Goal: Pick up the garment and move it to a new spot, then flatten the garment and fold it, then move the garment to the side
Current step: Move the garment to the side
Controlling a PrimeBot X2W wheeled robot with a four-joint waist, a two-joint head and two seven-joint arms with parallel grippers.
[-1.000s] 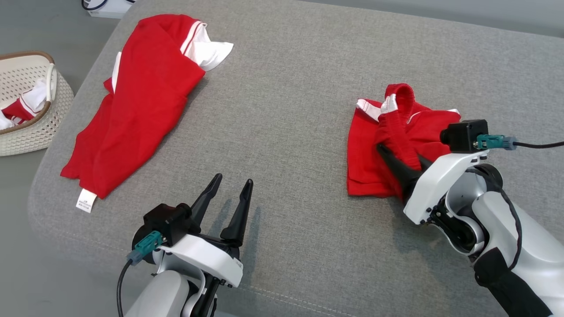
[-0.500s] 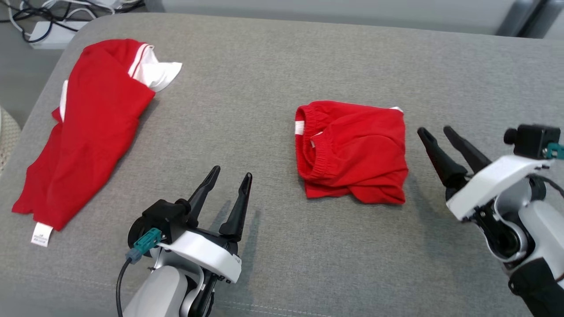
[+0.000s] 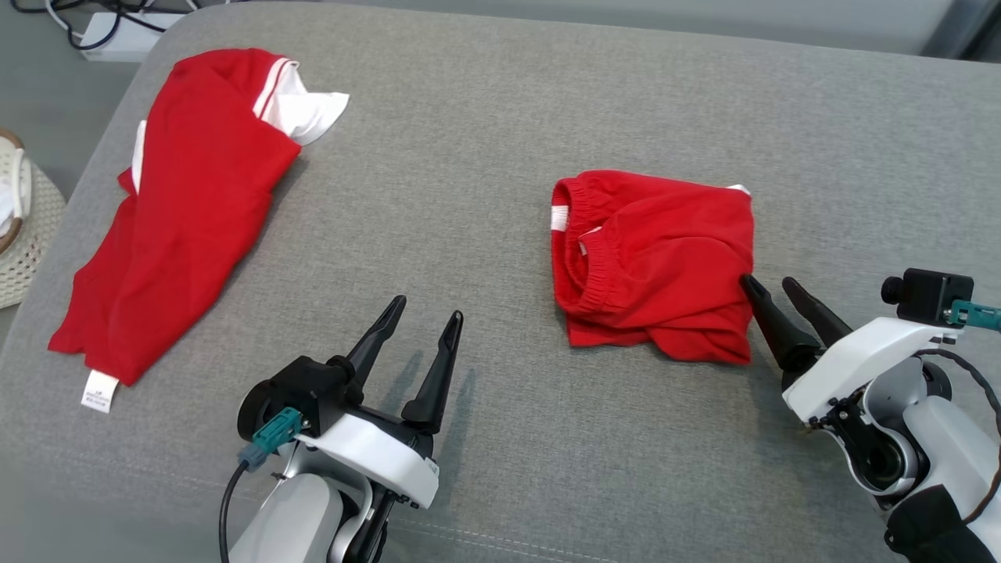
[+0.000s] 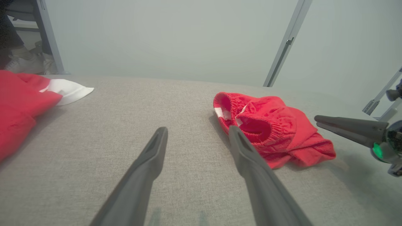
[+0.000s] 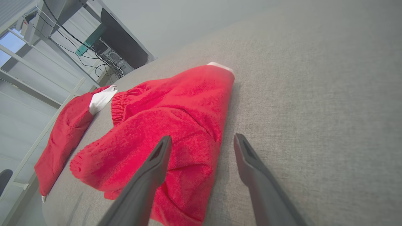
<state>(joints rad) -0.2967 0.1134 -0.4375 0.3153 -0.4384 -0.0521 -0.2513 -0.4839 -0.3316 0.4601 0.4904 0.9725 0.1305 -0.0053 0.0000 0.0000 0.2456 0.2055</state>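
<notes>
Evidently folded, the red elastic-waisted shorts (image 3: 657, 258) lie free. Right gripper (image 3: 765, 280), fingers apart, perhaps touches their edge for shifting; left gripper (image 3: 428, 306) idles, fingers apart.

light: bright, even, diffuse | shadows: soft, beneath left gripper (image 3: 428, 306) | wrist views: wide-angle edge bending

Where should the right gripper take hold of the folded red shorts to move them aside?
Grip the shorts at their right edge, where the folded layers stack. Come in low from the robot's right: the open right gripper sits beside that edge, while the waistband on the left side gapes and would probably unfold.
</notes>
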